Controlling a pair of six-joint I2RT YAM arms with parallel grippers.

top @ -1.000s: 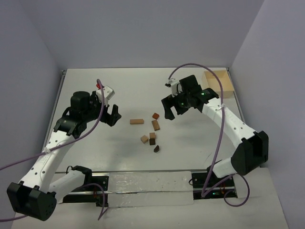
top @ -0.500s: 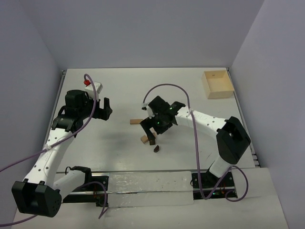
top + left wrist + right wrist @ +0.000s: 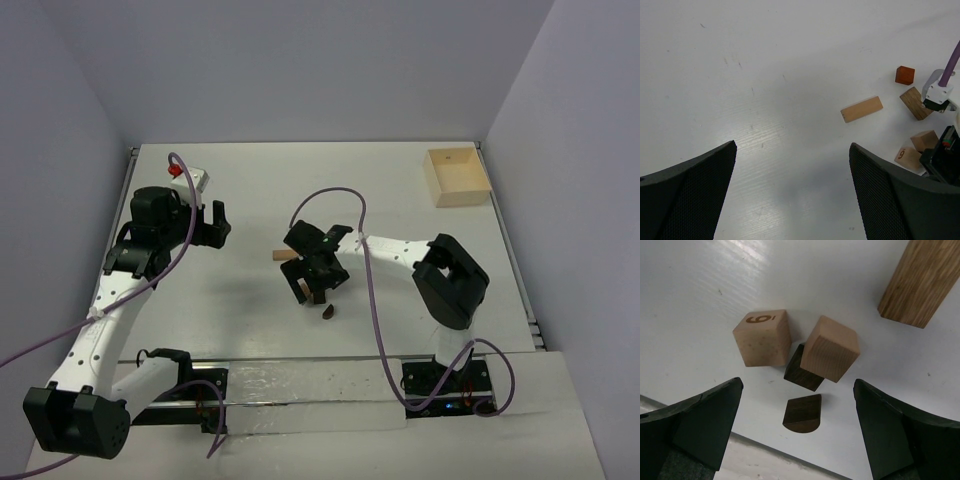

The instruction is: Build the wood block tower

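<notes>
The loose wood blocks lie mid-table. In the right wrist view a tan cube marked 9 [image 3: 761,337] sits beside a tan cube [image 3: 830,348] that leans on a dark brown block [image 3: 802,374]. A dark half-round piece [image 3: 802,413] lies just below them and a long oak block [image 3: 922,277] at top right. My right gripper [image 3: 797,390] [image 3: 318,284] is open, low over this cluster, with nothing between its fingers. My left gripper [image 3: 217,226] [image 3: 792,165] is open and empty, well left of the blocks. It sees a tan bar [image 3: 861,109] and a red-brown cube [image 3: 904,75].
A pale square wooden box [image 3: 457,177] stands at the back right corner. The right arm's purple cable [image 3: 330,200] arcs over the blocks. The table's front edge [image 3: 765,450] shows just below the half-round piece.
My right arm has swung from the back right down over the block cluster. My left gripper has drawn back to the left, away from the blocks.
</notes>
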